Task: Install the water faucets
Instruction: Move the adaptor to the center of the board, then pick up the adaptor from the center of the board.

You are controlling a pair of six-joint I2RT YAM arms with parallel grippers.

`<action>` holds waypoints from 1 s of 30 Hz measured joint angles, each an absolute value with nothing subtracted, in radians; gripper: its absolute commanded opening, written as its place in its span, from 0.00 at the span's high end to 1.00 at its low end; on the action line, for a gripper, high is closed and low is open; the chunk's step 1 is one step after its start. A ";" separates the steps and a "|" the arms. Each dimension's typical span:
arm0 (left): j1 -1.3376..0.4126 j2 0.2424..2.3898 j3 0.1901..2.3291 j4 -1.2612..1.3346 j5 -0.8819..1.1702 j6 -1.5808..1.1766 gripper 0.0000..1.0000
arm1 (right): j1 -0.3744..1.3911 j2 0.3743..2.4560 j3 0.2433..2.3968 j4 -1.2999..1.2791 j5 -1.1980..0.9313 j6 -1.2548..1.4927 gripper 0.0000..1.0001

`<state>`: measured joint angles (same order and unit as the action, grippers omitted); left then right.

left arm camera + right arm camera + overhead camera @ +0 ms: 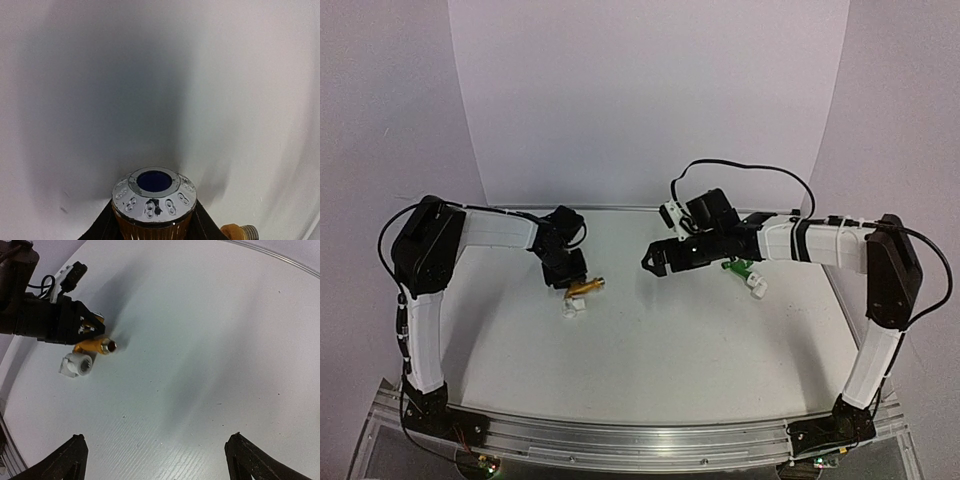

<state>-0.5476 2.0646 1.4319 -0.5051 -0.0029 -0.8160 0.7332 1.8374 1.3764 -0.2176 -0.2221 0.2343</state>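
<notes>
1. Two end effectors, two states: left end effector (570, 278) closed partway and clamped on the orange-yellow faucet (586, 288), low over the left half of the counter (650, 350); right end effector (157, 460) spread wide, gripping nothing, raised near mid-counter and pointed toward the left one.
2. From the left wrist, a close look at the held faucet: ribbed orange knob body topped by a silver cap (154, 197) with a dark blue centre and raised marks round the rim. Dark fingers (102, 227) pressed against both sides. Brass-coloured threaded end (247, 231) poking out at lower right.
3. From the right wrist, the same faucet side-on: lying roughly level, open brass end turned toward the right arm, shadow on the counter beneath. Cannot tell whether touching the surface.
4. Just beside it, on the near side, a white pipe fitting (574, 308) resting on the counter. Seen from above and from the right wrist, outside the left wrist's view.
5. Further out, on the right half of the counter, the green faucet (738, 267), partly hidden behind the right forearm, with a second white fitting (757, 286) at its near end. Joined or only touching, cannot tell. Visible from the top camera alone.
</notes>
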 measured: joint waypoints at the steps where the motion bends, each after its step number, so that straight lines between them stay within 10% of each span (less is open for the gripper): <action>1: -0.579 2.047 1.415 -0.505 0.020 -0.830 1.00 | 0.739 1.839 1.373 -0.218 -0.240 0.229 0.02; 14: -0.388 1.667 1.220 -0.491 0.067 -0.732 1.00 | 0.960 2.068 1.431 -0.195 -0.287 0.391 0.11; 30: -0.266 1.430 0.908 -0.340 0.389 -0.609 1.00 | 1.142 2.210 1.720 -0.423 0.165 0.390 0.06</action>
<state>-0.2657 1.4298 0.9083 -0.3395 0.3890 -0.6090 1.1422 2.2098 1.7204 -0.4229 0.1647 0.3900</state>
